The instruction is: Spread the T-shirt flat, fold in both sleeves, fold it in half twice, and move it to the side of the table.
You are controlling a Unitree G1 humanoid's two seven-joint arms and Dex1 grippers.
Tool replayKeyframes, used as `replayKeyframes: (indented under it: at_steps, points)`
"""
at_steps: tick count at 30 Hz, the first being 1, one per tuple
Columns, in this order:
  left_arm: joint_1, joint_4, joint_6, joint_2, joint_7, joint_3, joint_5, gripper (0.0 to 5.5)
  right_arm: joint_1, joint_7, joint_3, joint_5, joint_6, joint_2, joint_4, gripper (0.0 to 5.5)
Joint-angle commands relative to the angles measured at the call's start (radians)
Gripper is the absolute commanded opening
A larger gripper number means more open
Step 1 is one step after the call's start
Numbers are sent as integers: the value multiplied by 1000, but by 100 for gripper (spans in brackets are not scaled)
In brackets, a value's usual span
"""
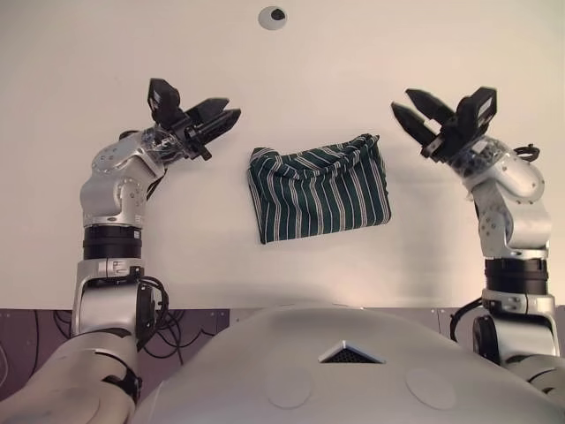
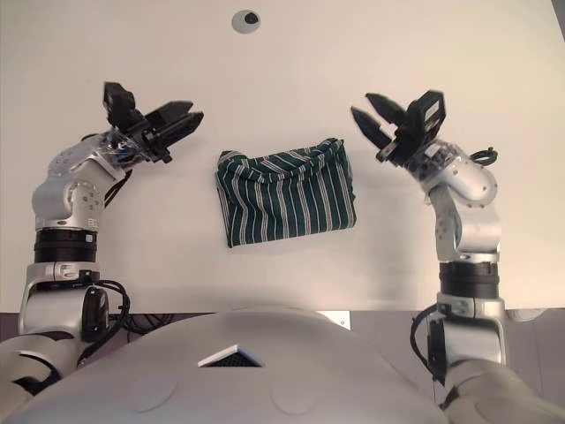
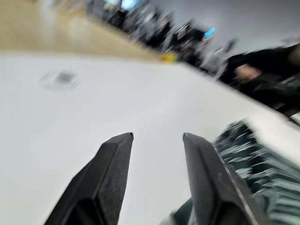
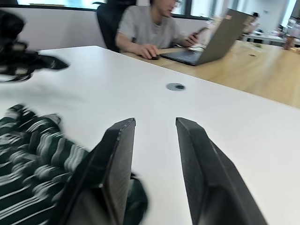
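Left gripper point(image 1: 195, 101) released, fingers spread, nothing held; right gripper point(image 1: 441, 104) the same, open and empty. Both hang above the table point(image 1: 371, 53), one to each side of the T-shirt point(image 1: 320, 190), apart from it. Shirt lies mid-table between them as a compact striped bundle, edges a bit uneven, looks already folded down. Likely light, soft and floppy, layers prone to slide and unfold if lifted by one corner. Best guess: pinch through all layers at the two side edges, or push it sideways flat.
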Motion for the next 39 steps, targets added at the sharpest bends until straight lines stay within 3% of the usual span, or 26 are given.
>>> replayKeyframes:
  at_steps: [1,10,19,27,29,33,39]
  points:
    - [140,-117,-175,43,-111,-153,167,191,81,87,106,-146,-151,-51,1,157]
    - [204,-63,-399,13,-82,-300,381,191,62,46,204,-306,-200,-25,86,157]
    - [138,91,-446,-20,-40,-284,395,191,-13,-6,233,-307,-128,18,152,157]
    - [116,53,-268,-45,-57,-208,231,191,-51,21,199,-166,-20,54,136,157]
    - [86,-4,-151,-73,18,-172,172,191,-108,-1,201,-157,18,104,170,157]
    - [36,51,-92,-72,142,-175,260,191,-166,-71,188,-190,64,138,233,157]
    - [22,50,-32,-84,165,-139,227,191,-186,-108,184,-218,112,122,291,157]
